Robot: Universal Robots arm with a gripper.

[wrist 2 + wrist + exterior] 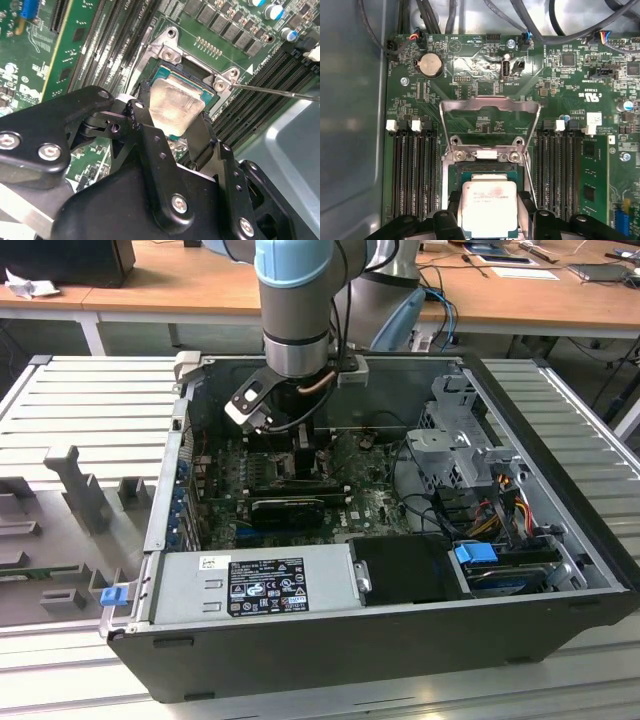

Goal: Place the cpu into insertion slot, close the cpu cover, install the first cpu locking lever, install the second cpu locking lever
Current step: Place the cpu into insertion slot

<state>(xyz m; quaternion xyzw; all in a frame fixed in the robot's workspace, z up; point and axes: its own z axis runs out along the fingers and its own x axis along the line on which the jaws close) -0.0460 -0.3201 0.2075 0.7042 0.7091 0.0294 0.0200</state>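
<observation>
Silvery-grey cpu (pixel 489 207) is being clamped by the gripper (pixel 489 212) directly over the insertion slot (pixel 485 170) on the green board (pixel 470 75), while the cpu cover (pixel 490 104) is standing open, leaving seating, cover closing and both lever steps apparently pending.

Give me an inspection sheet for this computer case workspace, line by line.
Surface: green motherboard inside an open computer case.
Job's things: the cpu sits between the fingers over the insertion slot; whether it is seated, cannot tell. The cpu cover stands swung open; a thin lever rod lies free beside the slot.
Clutter: grey fixtures on the ribbed table, at the exterior view's left.
Grippers: gripper closed on the cpu's two sides.
Cables: black bundle crossing the board's edge; coloured wires by the drive cage.
Surroundings: wooden desks behind.
</observation>
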